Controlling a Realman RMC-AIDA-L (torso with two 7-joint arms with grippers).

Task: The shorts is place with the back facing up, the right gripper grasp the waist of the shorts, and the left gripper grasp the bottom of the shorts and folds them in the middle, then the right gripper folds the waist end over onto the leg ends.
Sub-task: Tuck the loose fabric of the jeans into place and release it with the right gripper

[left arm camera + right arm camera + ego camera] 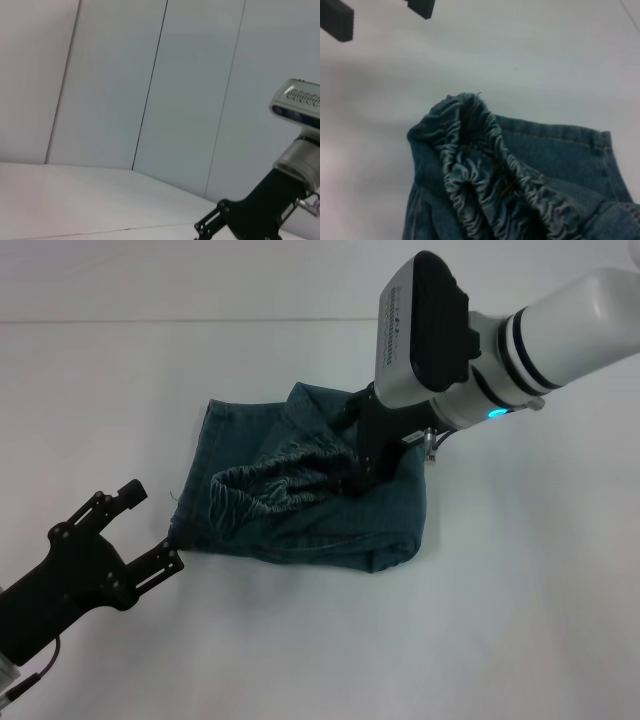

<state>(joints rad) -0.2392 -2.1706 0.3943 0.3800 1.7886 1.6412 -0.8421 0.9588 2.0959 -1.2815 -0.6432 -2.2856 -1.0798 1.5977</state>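
Open by the ruched elastic waist (285, 480) of the faded blue-green denim shorts (300, 525), the right gripper (362, 475) hangs empty near the flat stitched leg ends (195, 475). Left gripper (140, 530) gapes empty just beside those hems; a snag could drag them askew.

1. Blue-green faded denim on the shorts (300, 530).
2. Paler, ruched ridges along the waist (485, 175).
3. Matt black on the left gripper (140, 530).
4. Plain white across the table (520, 620).
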